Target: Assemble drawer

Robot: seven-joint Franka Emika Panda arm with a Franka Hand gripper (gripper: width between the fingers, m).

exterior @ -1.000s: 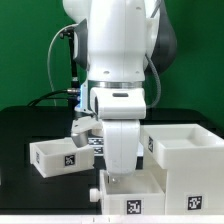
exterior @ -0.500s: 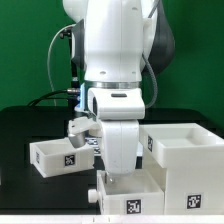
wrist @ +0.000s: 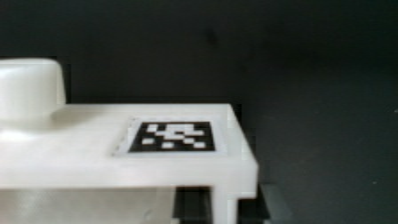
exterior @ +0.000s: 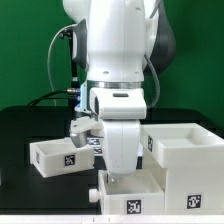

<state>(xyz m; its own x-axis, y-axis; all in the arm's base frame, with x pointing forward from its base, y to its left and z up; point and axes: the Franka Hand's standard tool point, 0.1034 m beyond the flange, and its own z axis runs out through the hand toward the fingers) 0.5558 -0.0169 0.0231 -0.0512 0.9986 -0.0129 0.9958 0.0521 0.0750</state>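
Observation:
A white drawer tray (exterior: 130,192) with a marker on its front stands at the bottom middle of the exterior view. My gripper (exterior: 112,177) reaches down onto its rear wall at the exterior view's left corner, mostly hidden by the hand. In the wrist view the tray's wall (wrist: 107,160) carries a marker and a round knob (wrist: 31,90). The gripper (wrist: 219,206) has one dark finger (wrist: 191,208) on each side of a thin white wall section, shut on it. A second tray (exterior: 52,156) lies at the exterior view's left. The tall casing (exterior: 186,165) stands at its right.
The marker board (exterior: 96,144) lies on the black table behind the arm, mostly hidden. The casing stands close against the held tray on the exterior view's right. A green wall closes the back.

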